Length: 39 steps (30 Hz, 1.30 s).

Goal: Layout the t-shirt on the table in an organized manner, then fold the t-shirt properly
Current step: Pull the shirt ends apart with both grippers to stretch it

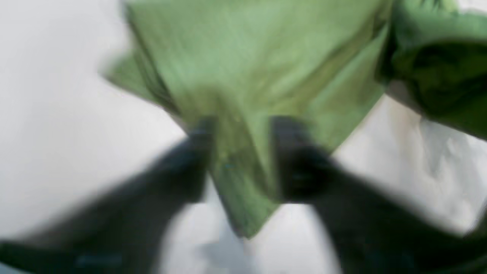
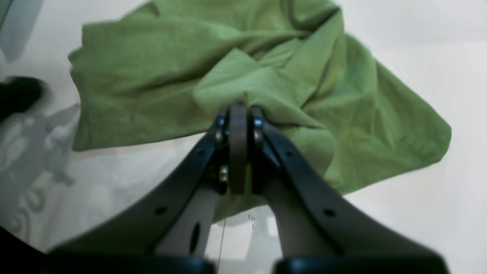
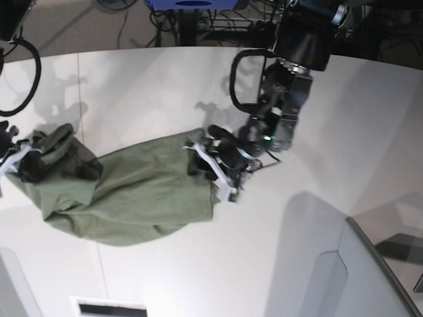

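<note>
White table point(image 3: 330, 105) with a curved far edge fills the base view; beyond it lie dark cables and a blue frame point(image 3: 192, 4), and a grey angled panel point(image 3: 370, 277) sits at the near corner. A thin dark seam crosses the surface. The t-shirt point(image 3: 145, 191) lies crumpled between the two grippers, stretched loosely from one to the other. The right gripper point(image 2: 238, 110) has its jaws pressed together on a bunched fold, cloth spilling out ahead of the tips and to both sides. The left gripper point(image 1: 239, 152) stands with jaws spread, a pointed corner of cloth hanging in the gap between them. That wrist view is badly blurred, so whether either finger touches the cloth cannot be told. The right arm is cut off at the base view's edge
</note>
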### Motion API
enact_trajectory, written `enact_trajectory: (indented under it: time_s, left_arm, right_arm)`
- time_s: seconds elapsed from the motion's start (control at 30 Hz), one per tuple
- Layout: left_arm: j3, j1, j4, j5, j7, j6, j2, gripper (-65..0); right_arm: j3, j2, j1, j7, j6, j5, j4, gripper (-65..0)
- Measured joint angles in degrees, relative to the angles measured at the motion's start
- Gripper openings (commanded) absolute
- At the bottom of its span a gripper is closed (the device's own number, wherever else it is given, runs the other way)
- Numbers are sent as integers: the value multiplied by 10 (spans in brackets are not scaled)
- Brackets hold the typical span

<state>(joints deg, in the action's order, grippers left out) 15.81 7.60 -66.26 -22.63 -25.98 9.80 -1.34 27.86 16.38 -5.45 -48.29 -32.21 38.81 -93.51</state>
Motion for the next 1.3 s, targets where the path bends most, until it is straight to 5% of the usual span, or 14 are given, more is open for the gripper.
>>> enact_trajectory:
  time_s: [0.07,0.13,0.27,0.4,0.5,0.73,0.8,0.87,0.97,1.3]
  left_arm:
    - [52,17,71,2,51,-28,3,-112]
    - [92,31,107,2,104,-27,3,-56]
    - [137,46,147,3,148,-34,20,-58]
    - [144,44,148,3,149,-27,23,-66]
    - [144,45,152,3,151,-25,23,-140]
    - [137,26,134,-3,136,-30,13,-576]
    - [138,14,101,-5,112,-71,2,-643]
    - [139,1,59,-4,76,-118,-10,-650]
    - [137,4,10,-3,46,-141,-35,-650]
    - [-41,-42,-165,-7,3,-135,-94,-650]
  right_arm:
    - [0,1,-3,1,0,-2,0,-650]
    - [0,1,-5,2,-1,0,0,-650]
    - [0,1,-9,-1,-49,0,-1,-650]
    - [0,1,-9,-2,-58,-1,-1,-650]
    - [0,1,-9,-2,-58,-1,-1,-650]
    - [0,1,-9,-1,-58,0,-1,-650]
    - [0,1,-8,-1,-58,-2,-1,-650]
    - [0,1,-8,-1,-58,-2,0,-650]
    - [0,1,-8,-1,-58,-2,0,-650]
    - [-1,2,-2,-7,-60,-2,-2,-650]
